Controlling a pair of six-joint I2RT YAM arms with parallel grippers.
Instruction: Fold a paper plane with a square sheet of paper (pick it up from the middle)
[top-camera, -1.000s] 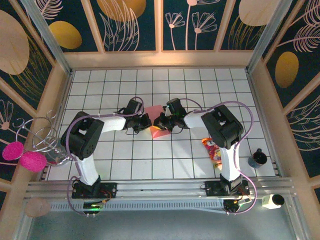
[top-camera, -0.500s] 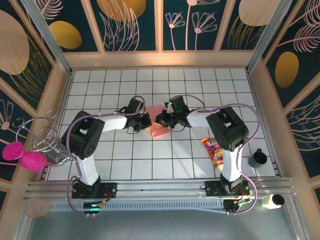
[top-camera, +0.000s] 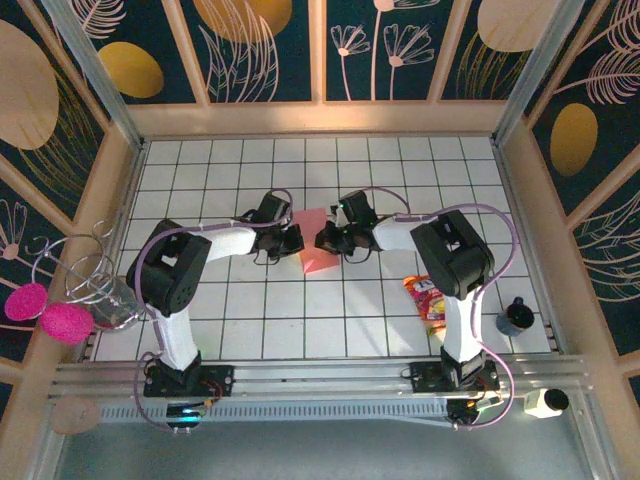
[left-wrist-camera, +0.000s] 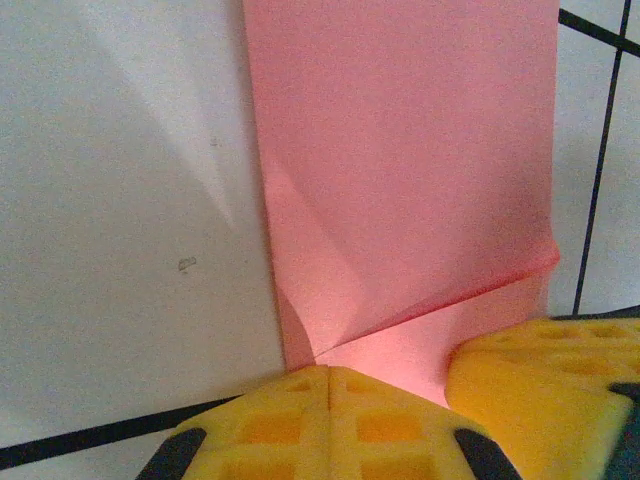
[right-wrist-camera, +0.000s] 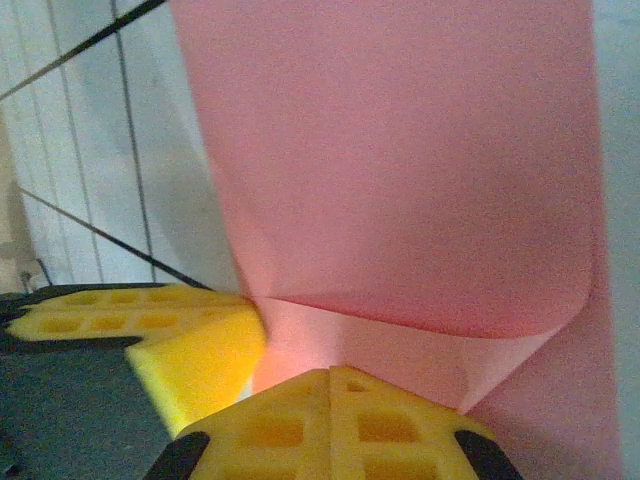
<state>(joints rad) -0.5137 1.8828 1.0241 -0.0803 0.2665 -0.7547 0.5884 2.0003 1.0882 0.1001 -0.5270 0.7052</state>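
Now closed left gripper (left-wrist-camera: 328, 372), right gripper (right-wrist-camera: 330, 374) touch paper (top-camera: 320, 262); packet (top-camera: 428, 298) print unreadable.

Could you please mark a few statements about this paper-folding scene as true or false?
1. The left gripper and right gripper are both shut. True.
2. The square sheet of paper lies flat and unfolded. False: a flap is creased over.
3. The snack packet lies to the right of the paper, apart from it. True.
4. The left gripper hovers far from the paper. False: its fingertips are at the paper's edge.
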